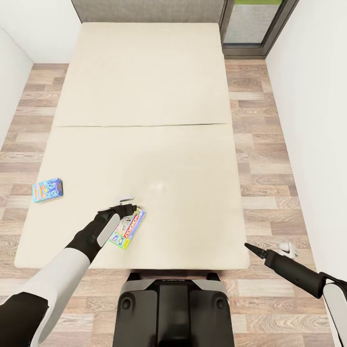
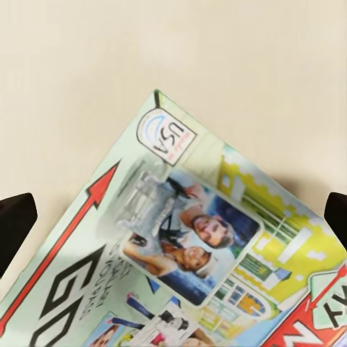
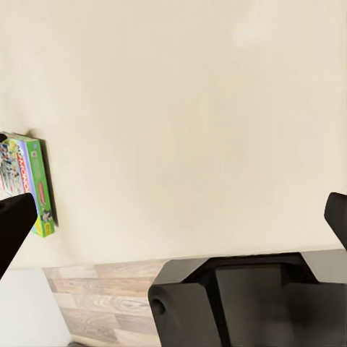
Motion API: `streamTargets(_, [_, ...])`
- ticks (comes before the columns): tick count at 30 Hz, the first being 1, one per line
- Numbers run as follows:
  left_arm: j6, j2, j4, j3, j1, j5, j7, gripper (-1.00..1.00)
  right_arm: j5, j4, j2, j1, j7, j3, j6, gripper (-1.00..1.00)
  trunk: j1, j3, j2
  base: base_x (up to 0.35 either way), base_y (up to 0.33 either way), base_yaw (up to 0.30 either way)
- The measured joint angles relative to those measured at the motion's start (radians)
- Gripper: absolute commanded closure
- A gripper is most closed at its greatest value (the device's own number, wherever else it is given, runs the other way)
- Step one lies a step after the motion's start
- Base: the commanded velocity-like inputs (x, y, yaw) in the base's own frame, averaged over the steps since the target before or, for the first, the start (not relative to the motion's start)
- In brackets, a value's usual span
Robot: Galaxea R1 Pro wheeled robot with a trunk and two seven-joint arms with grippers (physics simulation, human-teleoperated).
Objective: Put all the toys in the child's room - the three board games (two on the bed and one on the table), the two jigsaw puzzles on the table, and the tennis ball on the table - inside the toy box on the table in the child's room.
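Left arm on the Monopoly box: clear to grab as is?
Probably yes. The left gripper hangs right over the Monopoly box on the bed, jaws open with the box's corner between them in the wrist view, and nothing lies between them.

1. We saw a wood-plank floor (image 1: 262, 144) of pale grey-brown boards running along both sides.
2. We noted white walls (image 1: 313, 96) flanking the room on either side.
3. We made out a dark-framed window (image 1: 255, 24) at the far right corner.

Beige bed (image 3: 195, 123), Monopoly box (image 3: 29, 184) at its edge, dark robot base (image 3: 246, 300) below.
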Motion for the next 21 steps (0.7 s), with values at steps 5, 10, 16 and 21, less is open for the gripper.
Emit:
streamTargets(5, [0.000,0.000,-0.006,0.000,-0.001,-0.001,0.001,-1.00,0.000,0.000,0.000,0.000,0.001,-0.001,0.002,-1.00,0.000,-0.007,-0.001,0.000,0.000,0.000])
streamTargets(10, [0.000,0.000,-0.024,0.000,-0.001,-0.005,0.001,-1.00,0.000,0.000,0.000,0.000,0.001,-0.001,0.003,-1.00,0.000,-0.015,0.000,0.000,0.000,0.000])
streamTargets(16, [0.002,0.000,-0.042,0.000,-0.001,-0.011,0.003,-1.00,0.000,0.000,0.000,0.000,0.002,0.000,0.001,-1.00,0.000,-0.024,-0.001,0.000,0.000,0.000])
streamTargets(21, [0.002,0.000,-0.046,-0.001,-0.001,-0.011,0.003,-1.00,-0.001,0.000,0.000,0.000,0.003,0.000,0.000,-1.00,0.000,-0.026,0.000,0.000,0.000,0.000])
